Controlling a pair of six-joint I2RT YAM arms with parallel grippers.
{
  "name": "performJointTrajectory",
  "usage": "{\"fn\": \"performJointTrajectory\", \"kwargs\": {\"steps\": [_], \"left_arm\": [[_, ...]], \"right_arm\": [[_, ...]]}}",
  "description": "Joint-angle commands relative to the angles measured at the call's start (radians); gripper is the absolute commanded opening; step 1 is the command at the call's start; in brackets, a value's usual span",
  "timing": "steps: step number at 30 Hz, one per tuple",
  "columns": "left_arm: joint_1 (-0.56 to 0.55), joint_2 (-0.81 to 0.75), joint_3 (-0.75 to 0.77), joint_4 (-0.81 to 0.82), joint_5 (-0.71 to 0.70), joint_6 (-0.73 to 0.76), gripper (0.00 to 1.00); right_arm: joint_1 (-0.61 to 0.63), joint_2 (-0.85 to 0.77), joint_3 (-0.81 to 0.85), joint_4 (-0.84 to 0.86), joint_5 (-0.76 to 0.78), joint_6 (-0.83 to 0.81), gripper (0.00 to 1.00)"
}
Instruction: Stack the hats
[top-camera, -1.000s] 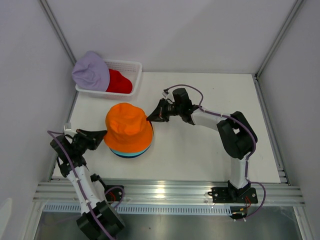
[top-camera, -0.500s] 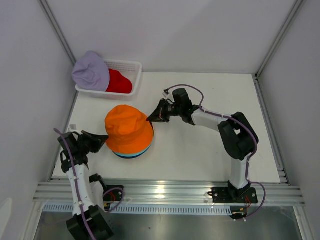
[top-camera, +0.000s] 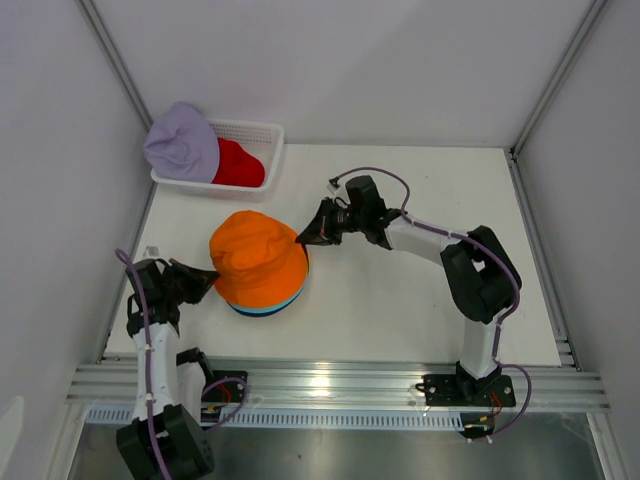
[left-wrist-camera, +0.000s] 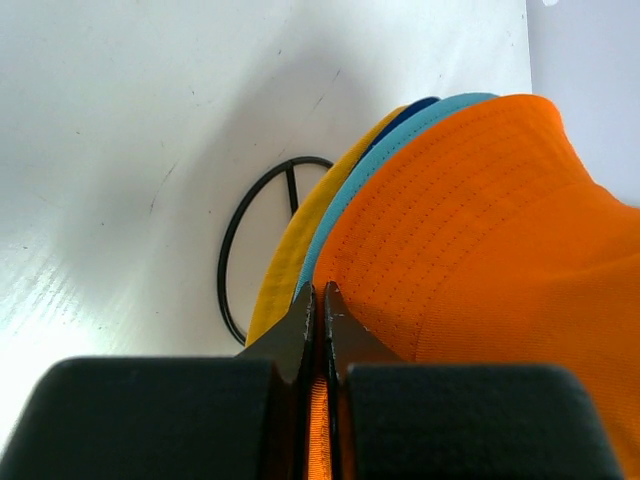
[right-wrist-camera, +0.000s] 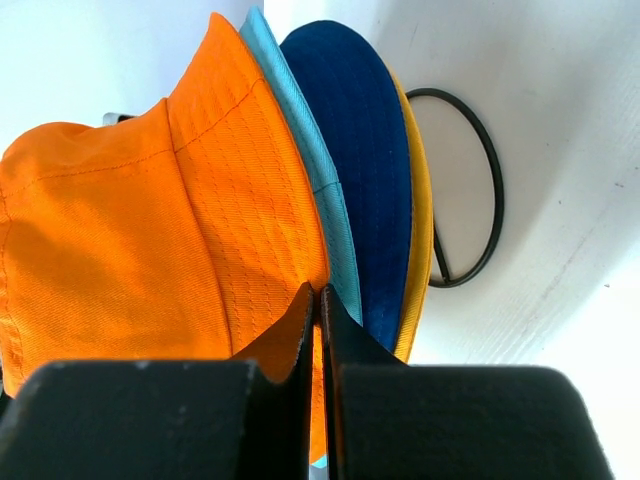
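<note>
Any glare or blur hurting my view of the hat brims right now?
Top external: glare only on the metal rail, orange hat evenly lit. Left wrist: left tool body soft, hat stitching sharp, table washed out. Right wrist: table corner blown out, navy hat brim crisp.

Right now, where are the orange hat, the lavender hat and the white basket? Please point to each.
orange hat (top-camera: 255, 255): top external view, middle of its crown.
lavender hat (top-camera: 180, 146): top external view, on its crown.
white basket (top-camera: 256, 125): top external view, on its far rim.
</note>
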Motion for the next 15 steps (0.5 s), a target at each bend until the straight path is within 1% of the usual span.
{"fn": "performJointTrajectory", "kwargs": {"steps": [1,3,4,6,7,8,9,10,11,12,13,14,15], "left_arm": [[-0.001,-0.052,-0.020,-0.117,-0.138,0.048,0.01],[-0.002,-0.093,-0.017,-0.138,-0.127,0.037,0.01],[-0.005,-0.101,-0.020,-0.135,-0.116,0.031,0.01],[-0.007,-0.095,-0.017,-0.149,-0.110,0.034,0.01],[-0.007,-0.091,0.000,-0.160,-0.116,0.039,0.18],[-0.005,-0.088,0.034,-0.166,-0.116,0.051,0.30],[-0.007,-0.083,0.057,-0.204,-0.121,0.061,0.41],[-0.007,-0.077,0.092,-0.228,-0.168,0.074,0.58],[-0.007,-0.075,0.205,-0.256,-0.199,0.083,0.66],[-0.007,-0.072,0.247,-0.294,-0.227,0.103,0.71],[-0.005,-0.068,0.285,-0.308,-0.278,0.114,0.79],[-0.005,-0.052,0.407,-0.321,-0.299,0.136,0.82],[-0.005,-0.042,0.445,-0.327,-0.314,0.149,0.84]], "right_arm": [[-0.014,-0.019,0.035,-0.141,0.085,-0.082,0.00],[-0.022,-0.007,0.072,-0.158,0.082,-0.088,0.00],[-0.025,0.025,0.101,-0.171,0.079,-0.104,0.00],[-0.028,0.063,0.196,-0.233,0.050,-0.122,0.01],[-0.026,0.085,0.221,-0.269,0.047,-0.136,0.08],[-0.028,0.085,0.244,-0.277,0.050,-0.144,0.32],[-0.029,0.078,0.249,-0.283,0.053,-0.156,0.44],[-0.034,0.049,0.252,-0.296,0.064,-0.165,0.54],[-0.040,0.030,0.254,-0.312,0.076,-0.179,0.62],[-0.055,0.013,0.261,-0.323,0.094,-0.188,0.79],[-0.066,-0.004,0.273,-0.334,0.102,-0.197,0.84],[-0.078,-0.028,0.289,-0.374,0.110,-0.208,0.88],[-0.101,-0.036,0.334,-0.400,0.123,-0.237,0.89]]}}
